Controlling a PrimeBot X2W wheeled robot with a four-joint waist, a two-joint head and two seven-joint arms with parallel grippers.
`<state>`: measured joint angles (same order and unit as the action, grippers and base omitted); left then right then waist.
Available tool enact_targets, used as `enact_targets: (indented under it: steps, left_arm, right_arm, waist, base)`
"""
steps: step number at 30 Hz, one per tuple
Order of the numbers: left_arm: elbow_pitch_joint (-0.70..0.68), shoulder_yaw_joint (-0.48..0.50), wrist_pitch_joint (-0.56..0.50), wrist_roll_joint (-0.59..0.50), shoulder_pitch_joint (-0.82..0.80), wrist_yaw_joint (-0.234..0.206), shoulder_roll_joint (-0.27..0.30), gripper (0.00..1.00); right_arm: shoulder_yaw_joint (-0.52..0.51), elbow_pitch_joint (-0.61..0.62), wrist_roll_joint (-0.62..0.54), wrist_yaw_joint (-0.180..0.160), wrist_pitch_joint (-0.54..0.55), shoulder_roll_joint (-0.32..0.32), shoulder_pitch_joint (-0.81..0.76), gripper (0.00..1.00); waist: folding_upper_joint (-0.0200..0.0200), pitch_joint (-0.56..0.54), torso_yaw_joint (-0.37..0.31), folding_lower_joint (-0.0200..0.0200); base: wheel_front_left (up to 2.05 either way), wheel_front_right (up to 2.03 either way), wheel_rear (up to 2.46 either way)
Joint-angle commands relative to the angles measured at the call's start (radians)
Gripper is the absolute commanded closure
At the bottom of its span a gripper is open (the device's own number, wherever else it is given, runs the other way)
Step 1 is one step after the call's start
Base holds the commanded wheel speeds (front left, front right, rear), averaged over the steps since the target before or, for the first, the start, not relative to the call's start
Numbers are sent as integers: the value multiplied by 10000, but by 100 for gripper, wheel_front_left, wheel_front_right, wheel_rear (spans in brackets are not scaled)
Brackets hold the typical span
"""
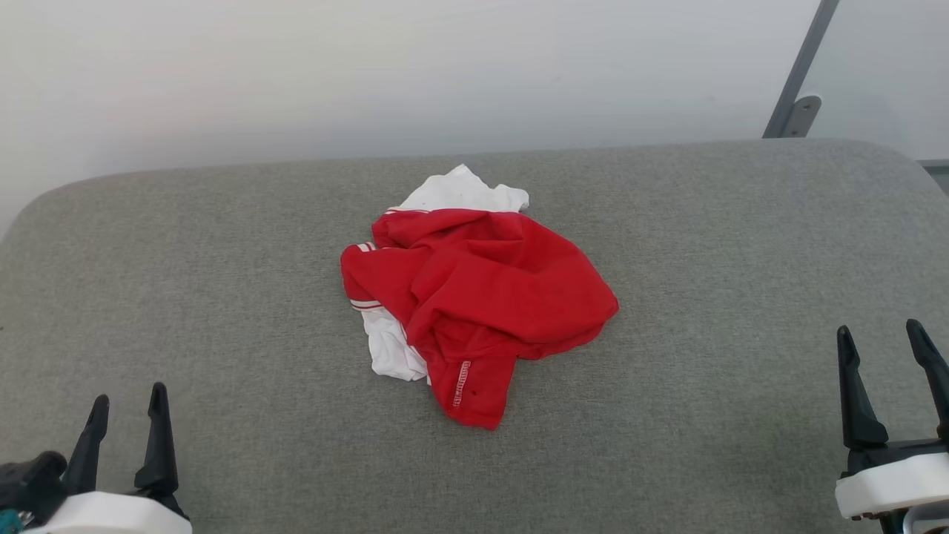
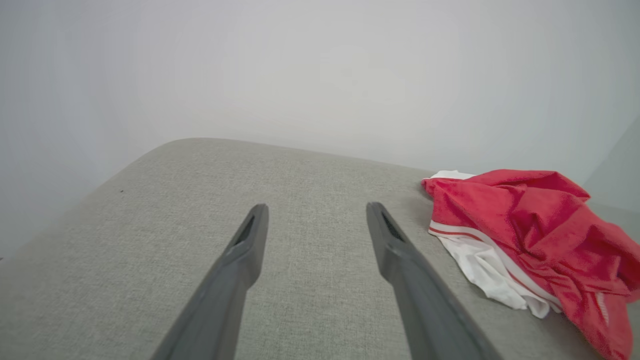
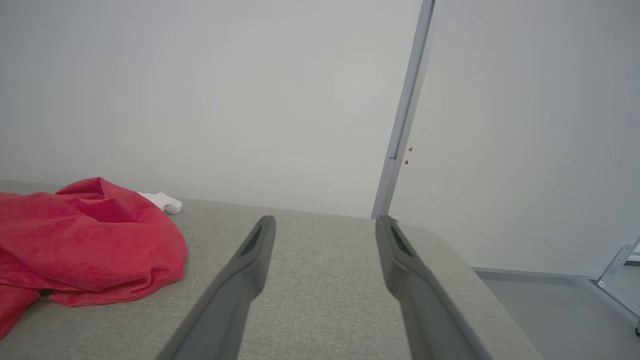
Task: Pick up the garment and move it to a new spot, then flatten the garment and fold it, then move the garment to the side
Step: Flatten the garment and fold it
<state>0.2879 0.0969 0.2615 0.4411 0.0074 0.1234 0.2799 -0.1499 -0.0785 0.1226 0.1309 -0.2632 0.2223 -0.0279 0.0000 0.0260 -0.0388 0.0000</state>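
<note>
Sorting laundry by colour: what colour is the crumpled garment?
Mostly red, with white patches and red-white striped trim; the garment shows best in the head view.

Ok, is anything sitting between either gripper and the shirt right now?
Nothing visible does. Just grey cushion lies between the crumpled garment and the open left gripper, and likewise the open right gripper.

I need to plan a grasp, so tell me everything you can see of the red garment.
The garment is a red, soft-looking shirt with white sleeve parts and red-white stripe trim, crumpled into a loose heap. It lies near the middle of the grey fabric surface, with white cloth showing at its far and near-left edges. Nothing but the surface touches it.
</note>
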Motion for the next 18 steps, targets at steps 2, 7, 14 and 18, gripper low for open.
enact_targets:
  steps: [2, 7, 14, 18]
  left_arm:
    - [22, 142, 50, -100, 177, 57, -63, 0]
    - [14, 317, 51, -175, 236, 68, -257, 0]
    - [-84, 230, 51, -95, 297, 75, -346, 0]
    - [-77, 156, 51, -95, 295, 77, -315, 0]
  right_arm:
    - [31, -45, -46, -3, -19, 18, -49, 0]
    - [119, -116, -35, -3, -19, 53, 31, 0]
    - [270, -215, -64, -3, -19, 80, 135, 0]
    - [267, -218, -46, -3, -19, 101, 124, 0]
  waist:
    - [0, -11, 55, 0]
    - [0, -31, 187, 0]
    - [0, -57, 367, 0]
    - [0, -66, 444, 0]
  base:
    - [0, 0, 0]
    - [0, 0, 0]
    - [0, 0, 0]
    - [0, 0, 0]
